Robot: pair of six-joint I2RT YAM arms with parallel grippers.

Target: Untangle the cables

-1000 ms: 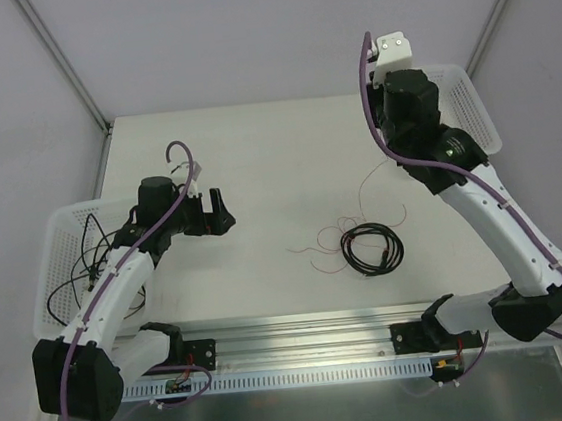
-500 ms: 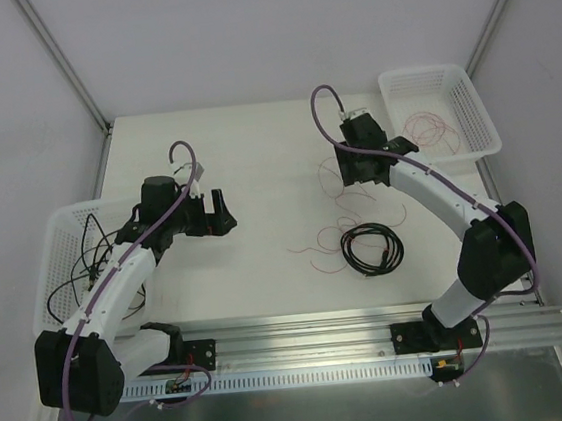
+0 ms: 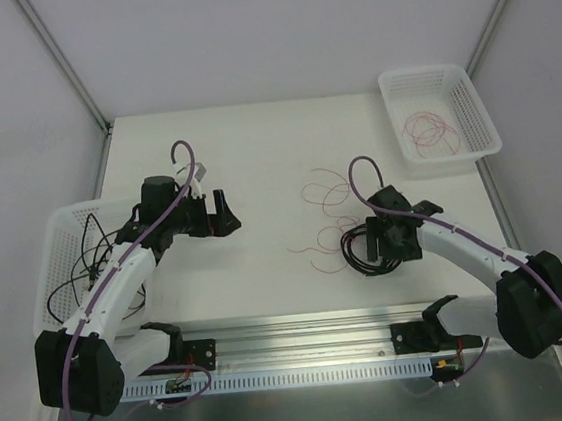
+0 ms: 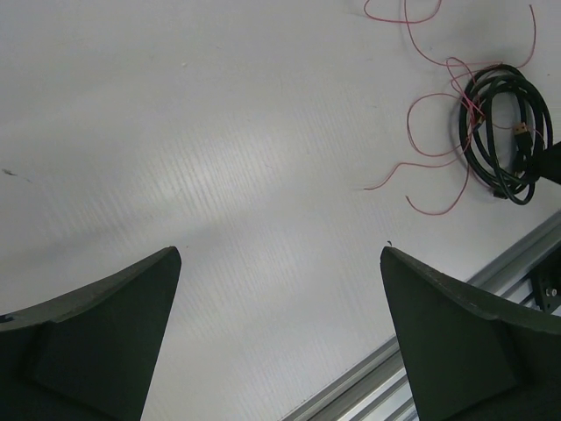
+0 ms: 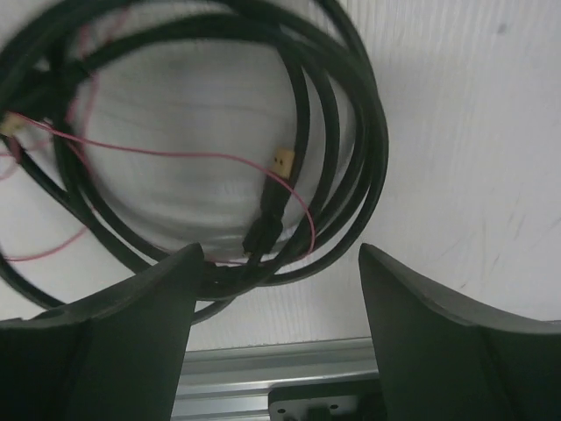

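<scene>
The cables lie on the white table: a coiled black cable point(image 3: 378, 269) with fine red wire point(image 3: 315, 251) threaded through it and trailing left. My right gripper point(image 3: 358, 250) hovers low over the coil's right side and is open. In the right wrist view the black coil point(image 5: 368, 149), its small plug point(image 5: 267, 219) and the red wire point(image 5: 175, 153) lie just beyond my right gripper point(image 5: 276, 254); nothing sits between the fingers. My left gripper point(image 3: 219, 212) stands open above bare table, far left of the coil point(image 4: 480, 167) and red wire point(image 4: 438, 212).
A white basket point(image 3: 471, 100) at the back right holds loose red wire. Another white basket point(image 3: 49, 255) at the left edge holds black cables. More red wire point(image 3: 324, 186) lies on the table behind the coil. An aluminium rail point(image 3: 303, 324) runs along the near edge.
My right arm has swung from the back-right basket down to the black coil, and its jaws have opened. Red wire now lies in that basket. The left arm has not moved.
</scene>
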